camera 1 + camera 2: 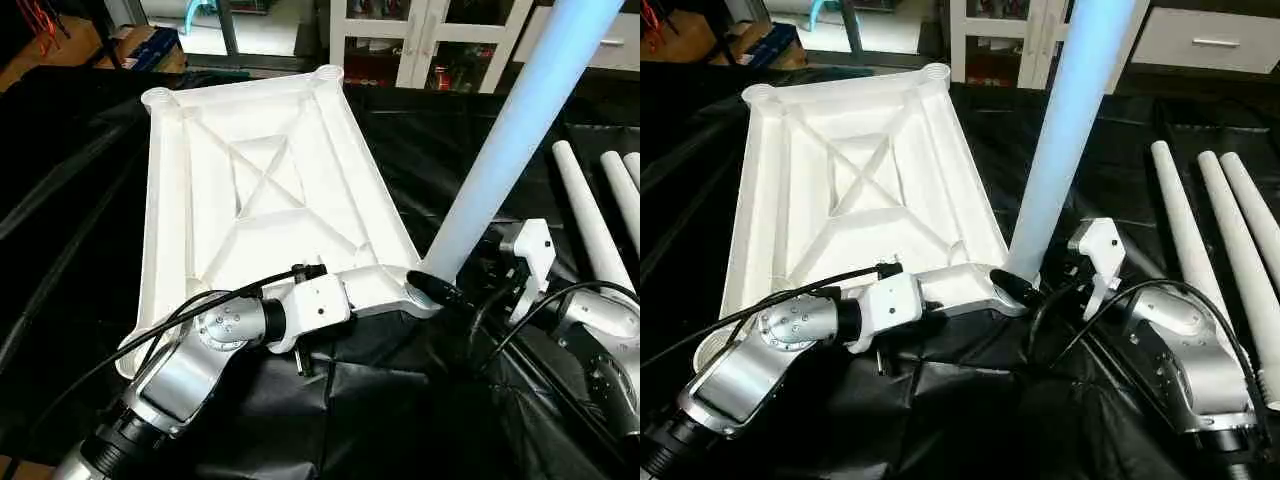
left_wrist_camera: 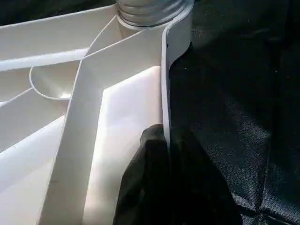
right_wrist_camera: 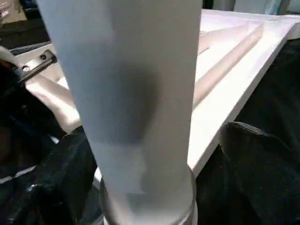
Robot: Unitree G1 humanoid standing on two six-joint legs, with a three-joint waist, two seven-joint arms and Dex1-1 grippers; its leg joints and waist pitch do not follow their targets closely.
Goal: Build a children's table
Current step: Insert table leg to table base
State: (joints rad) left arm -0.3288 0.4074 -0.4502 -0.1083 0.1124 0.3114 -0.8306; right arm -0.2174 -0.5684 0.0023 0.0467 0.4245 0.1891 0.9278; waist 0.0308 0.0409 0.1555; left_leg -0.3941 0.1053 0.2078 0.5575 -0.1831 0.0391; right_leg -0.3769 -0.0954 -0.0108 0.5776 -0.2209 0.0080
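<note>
At the near right corner of the upturned table top (image 1: 270,190), the left gripper (image 2: 164,154) has its fingers pinched shut on the thin side rim. Beside it the right gripper (image 3: 154,187) stands wide open, one finger (image 3: 262,164) either side of the leg (image 1: 1065,150) without pressing it; that leg stands upright in the corner socket. Three more legs (image 1: 1210,250) lie together on the black-draped desk (image 1: 1090,130), well right of the top.

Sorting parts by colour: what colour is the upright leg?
White, like the top; the leg shows best in the right eye view.
</note>
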